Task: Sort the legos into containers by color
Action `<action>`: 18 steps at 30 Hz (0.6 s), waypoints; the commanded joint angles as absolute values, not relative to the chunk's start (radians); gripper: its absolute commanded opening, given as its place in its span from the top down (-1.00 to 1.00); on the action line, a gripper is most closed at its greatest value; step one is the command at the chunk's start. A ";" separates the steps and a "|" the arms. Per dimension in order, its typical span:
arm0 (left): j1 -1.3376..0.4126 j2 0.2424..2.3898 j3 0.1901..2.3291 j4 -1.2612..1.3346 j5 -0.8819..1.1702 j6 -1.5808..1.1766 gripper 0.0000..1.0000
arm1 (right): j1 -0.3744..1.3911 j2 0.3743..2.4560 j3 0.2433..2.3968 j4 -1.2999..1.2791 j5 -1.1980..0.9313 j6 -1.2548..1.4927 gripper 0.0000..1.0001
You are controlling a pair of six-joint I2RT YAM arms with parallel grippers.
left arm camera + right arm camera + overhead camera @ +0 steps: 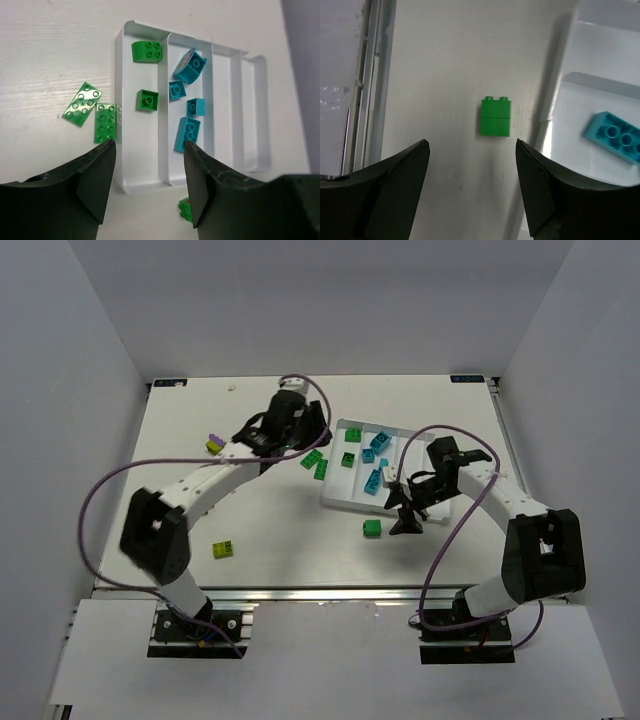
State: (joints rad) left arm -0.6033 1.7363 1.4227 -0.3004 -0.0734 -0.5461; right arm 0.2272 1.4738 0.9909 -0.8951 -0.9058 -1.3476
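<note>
- Jaws on the left arm (215,478) are spread wide and grip nothing, poised above the counter (280,530) by the far left corner of the white tray (222,100).
- Over to the right arm (500,500): its jaws gape as well, with a green brick (495,117) lying on the counter below, just beside the tray's rim.
- Inside the tray, two green bricks (146,51) sit in the outermost compartment, and four cyan bricks (187,133) fill the one next to it.
- Two flat green plates (81,103) lie side by side on the counter, just beside that outermost compartment.
- Well apart from the tray, a lime brick (223,550) sits alone, and a purple-and-lime cluster (213,445) rests beside the left arm.
</note>
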 commanded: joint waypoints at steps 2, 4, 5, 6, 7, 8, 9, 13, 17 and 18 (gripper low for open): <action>-0.588 1.473 1.165 -0.209 -0.138 -0.658 -0.37 | 0.326 1.405 0.913 -0.843 -0.801 -1.428 -0.49; -0.586 1.370 1.044 -0.199 -0.146 -0.690 -0.38 | 0.351 1.390 0.885 -0.767 -0.766 -1.343 -0.49; -0.586 1.338 1.007 -0.192 -0.147 -0.707 -0.38 | 0.360 1.384 0.862 -0.699 -0.749 -1.321 -0.49; -0.586 1.277 0.971 -0.187 -0.153 -0.741 -0.38 | 0.371 1.384 0.856 -0.675 -0.723 -1.303 -0.49; -0.586 1.246 0.938 -0.181 -0.158 -0.758 -0.38 | 0.376 1.384 0.854 -0.660 -0.719 -1.292 -0.49; -0.586 1.214 0.872 -0.169 -0.161 -0.791 -0.39 | 0.377 1.393 0.851 -0.647 -0.718 -1.289 -0.49; -0.586 1.183 0.841 -0.166 -0.166 -0.810 -0.39 | 0.382 1.400 0.851 -0.641 -0.709 -1.287 -0.49; -0.586 1.031 0.730 -0.164 -0.204 -0.865 -0.39 | 0.391 1.417 0.845 -0.580 -0.684 -1.253 -0.58; -0.586 0.962 0.696 -0.213 -0.235 -0.879 -0.41 | 0.408 1.453 0.853 -0.569 -0.673 -1.244 -0.57; -0.586 0.953 0.692 -0.219 -0.238 -0.880 -0.41 | 0.414 1.460 0.856 -0.569 -0.675 -1.243 -0.56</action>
State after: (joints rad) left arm -0.5846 1.0092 0.6960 -0.2165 -0.1944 -0.8455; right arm 0.3962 1.4296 0.8543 -0.6056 -0.6830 -1.2613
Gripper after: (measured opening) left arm 0.703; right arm 0.785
